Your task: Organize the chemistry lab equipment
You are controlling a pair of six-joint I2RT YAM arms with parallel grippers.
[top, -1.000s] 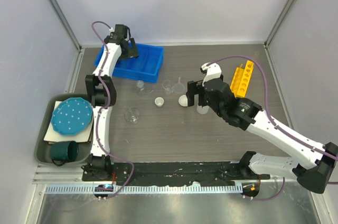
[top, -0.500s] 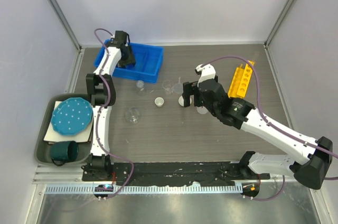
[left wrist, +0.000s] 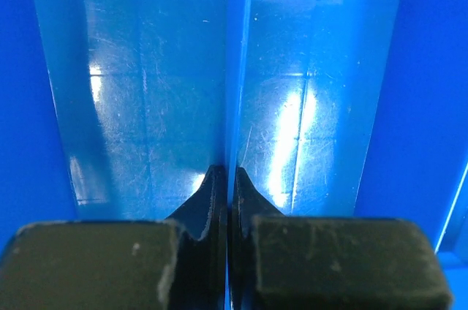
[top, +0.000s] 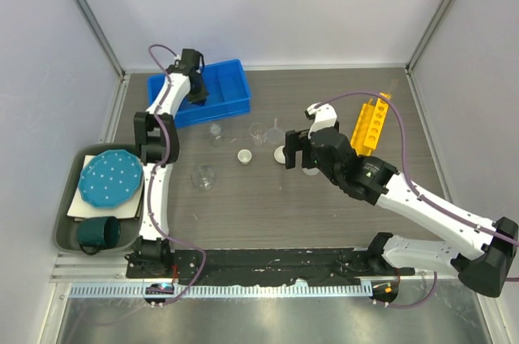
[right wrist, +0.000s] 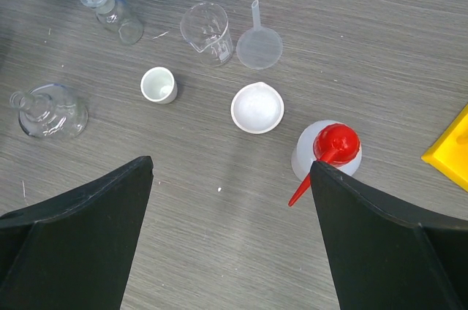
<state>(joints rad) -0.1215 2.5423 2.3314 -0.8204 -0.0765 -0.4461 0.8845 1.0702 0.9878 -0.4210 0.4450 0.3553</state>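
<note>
Right pincer [right wrist: 230, 165] hangs wide open above the grey wood-grain worktop [right wrist: 219, 251], holding nothing. Just past its fingertips sits the white round dish [right wrist: 257, 108]. The red-capped clear squeeze bottle [right wrist: 329, 150] stands just beside the dish, close against the inner edge of the right finger. Farther out, the clear plastic funnel [right wrist: 259, 47] lies just beside the small clear glass beaker [right wrist: 207, 32]. A small white cup [right wrist: 159, 85], a stoppered glass vial [right wrist: 113, 16] and a round glass flask [right wrist: 47, 109] spread leftward, each apart from the others. The yellow holed rack [right wrist: 450, 150] is cut by the right border of the wrist view. Bare worktop lies on the near side of the dish. Left pincer [left wrist: 228, 172] is pressed together on the thin centre rib of the blue plastic bin [left wrist: 146, 105], which sits at the far left of the worktop.
</note>
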